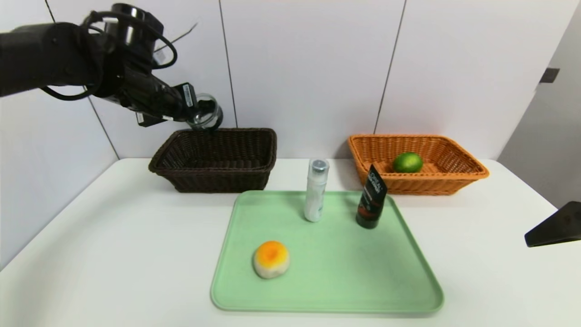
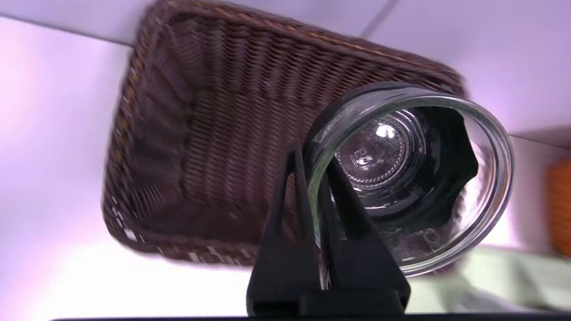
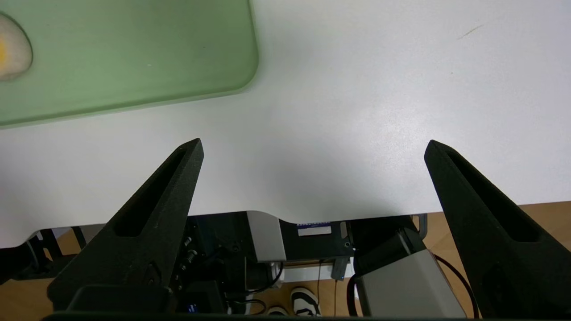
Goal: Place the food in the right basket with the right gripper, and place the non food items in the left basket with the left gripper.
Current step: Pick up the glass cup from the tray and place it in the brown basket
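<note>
My left gripper point(image 1: 199, 113) hangs above the back left of the dark brown left basket point(image 1: 213, 159), shut on the rim of a clear glass jar point(image 1: 206, 116). In the left wrist view the two fingers point(image 2: 294, 196) pinch the glass jar point(image 2: 446, 147) wall over the basket point(image 2: 214, 133). The orange right basket point(image 1: 454, 175) holds a green lime point(image 1: 407, 162). On the green tray point(image 1: 340, 272) stand a white bottle point(image 1: 315, 190) and a black tube point(image 1: 372, 197), and an orange-topped bun point(image 1: 271, 259) lies near the front. My right gripper point(image 3: 314, 149) hovers open over the table's near right edge.
The white table point(image 1: 113, 236) carries the tray in the middle and both baskets at the back, against a white panelled wall. The right arm's black tip point(image 1: 556, 225) shows at the right edge. The right wrist view shows the tray's corner point(image 3: 214, 67) and the bun point(image 3: 13, 53).
</note>
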`<action>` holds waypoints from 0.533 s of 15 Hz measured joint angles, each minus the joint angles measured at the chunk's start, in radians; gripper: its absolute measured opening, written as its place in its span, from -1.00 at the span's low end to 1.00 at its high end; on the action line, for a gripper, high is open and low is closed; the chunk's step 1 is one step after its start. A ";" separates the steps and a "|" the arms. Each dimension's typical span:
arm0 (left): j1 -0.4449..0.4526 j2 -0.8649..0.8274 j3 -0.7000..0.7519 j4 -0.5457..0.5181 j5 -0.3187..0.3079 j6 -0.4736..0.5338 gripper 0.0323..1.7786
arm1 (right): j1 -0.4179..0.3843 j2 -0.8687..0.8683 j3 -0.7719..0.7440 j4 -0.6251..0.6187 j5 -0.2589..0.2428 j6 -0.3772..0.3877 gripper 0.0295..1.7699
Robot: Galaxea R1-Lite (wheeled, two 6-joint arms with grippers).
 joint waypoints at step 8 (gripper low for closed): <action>0.078 0.184 0.000 -0.059 0.088 0.182 -0.92 | -0.004 -0.013 0.026 -0.005 0.001 0.000 0.93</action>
